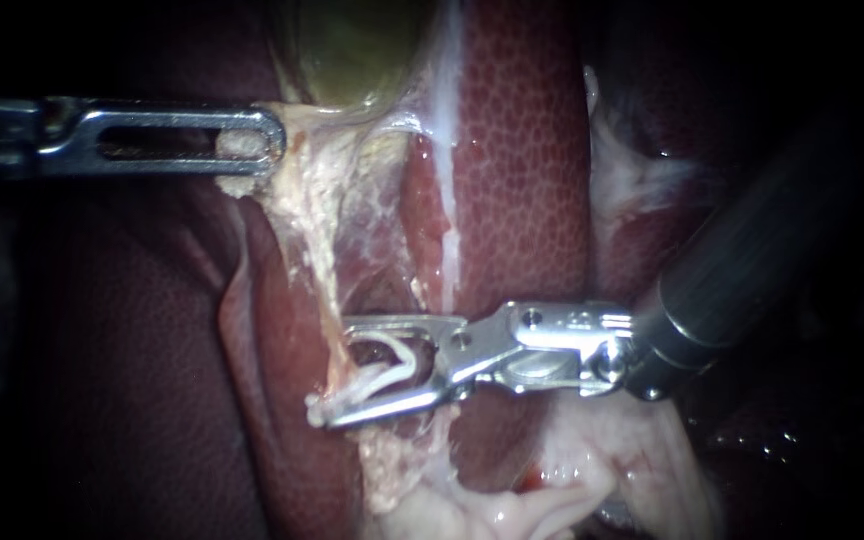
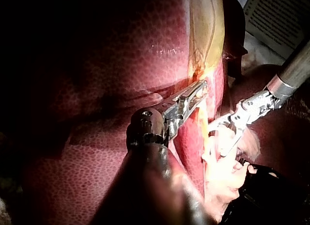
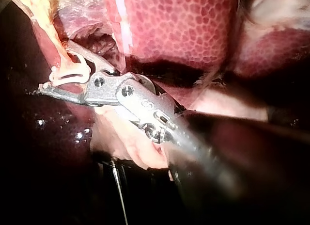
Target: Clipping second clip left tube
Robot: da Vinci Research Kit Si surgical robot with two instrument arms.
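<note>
Mottled red liver (image 1: 522,170) backs the whole field. Nearest, toward the liver's lower edge, the right instrument (image 1: 334,370) stands with its jaws apart yet gripping a white clip (image 1: 392,372), which straddles the left tube (image 1: 324,265). That tube looks soft, slick and easily torn, so the clip should cross it squarely, without pulling. Farther off, the left instrument (image 1: 252,140) is clamped on pale tissue (image 1: 242,185) at the gallbladder (image 1: 352,50) base, holding it taut.
</note>
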